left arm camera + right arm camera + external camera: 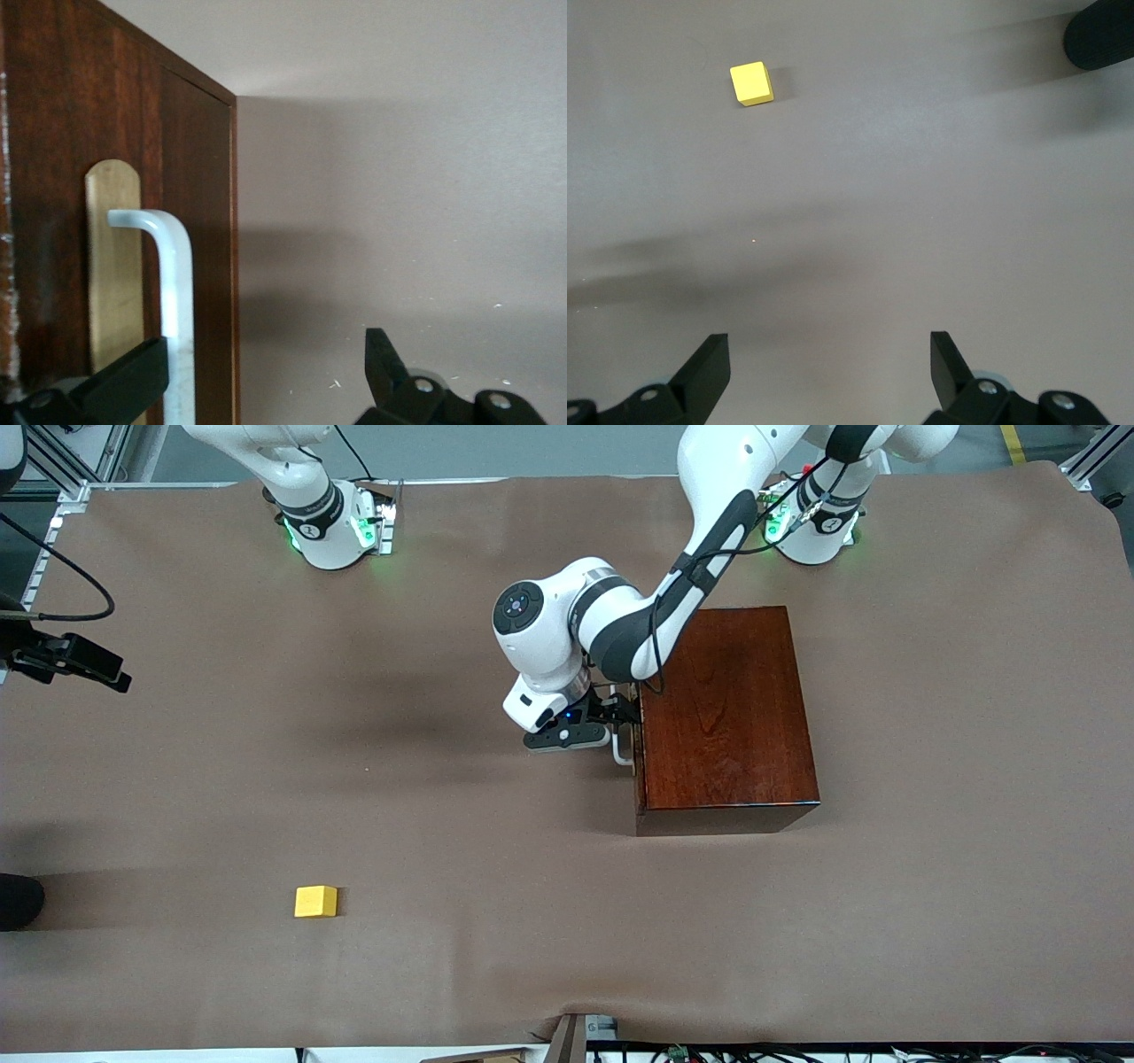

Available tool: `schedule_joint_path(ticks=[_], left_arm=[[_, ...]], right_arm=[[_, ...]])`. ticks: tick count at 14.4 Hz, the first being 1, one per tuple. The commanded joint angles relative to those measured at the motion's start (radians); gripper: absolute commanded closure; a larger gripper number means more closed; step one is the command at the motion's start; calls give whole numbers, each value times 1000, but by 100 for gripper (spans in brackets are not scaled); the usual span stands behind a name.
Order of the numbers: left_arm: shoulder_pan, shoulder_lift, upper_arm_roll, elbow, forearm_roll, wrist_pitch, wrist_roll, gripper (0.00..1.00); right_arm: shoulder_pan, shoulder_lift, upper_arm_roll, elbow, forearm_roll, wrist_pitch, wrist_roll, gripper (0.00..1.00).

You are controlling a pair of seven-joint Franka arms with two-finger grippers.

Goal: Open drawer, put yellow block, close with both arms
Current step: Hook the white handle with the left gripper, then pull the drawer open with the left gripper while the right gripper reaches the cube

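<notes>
Brown paper covers our table (930, 921). We see the left gripper (620, 722) spread open around the shut drawer's handle (177, 292). Our right gripper (828, 372) waits open over bare paper; the block (315, 901) lies toward the right arm's end, well apart from the box (735, 717).

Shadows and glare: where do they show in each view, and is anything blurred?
Front view: soft arm shadows on the brown table, a mild sheen on the wooden box. Left wrist view: the box casts a shadow beside the white handle; the left gripper, jaws open, looks soft. Right wrist view: long smeared shadows near the yellow block; right gripper jaws open.
</notes>
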Motion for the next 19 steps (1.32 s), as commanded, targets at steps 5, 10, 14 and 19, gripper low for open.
schedule_joint_path(ticks=[5,10,14,19], left_arm=[[-7,19,0,25,18,-26,-28,0],[-22,30,-16,28,8,76,-196,0],[-34,62,-17,31,-8,217,-278,0],[-62,66,-23,39,-40,288,-306,0]], right_arm=[[-8,-7,5,-6,-8,9,-3,0],[46,164,14,102,-6,107,9,0],[87,272,16,156,89,162,0,0],[136,451,16,156,90,367,0,0]])
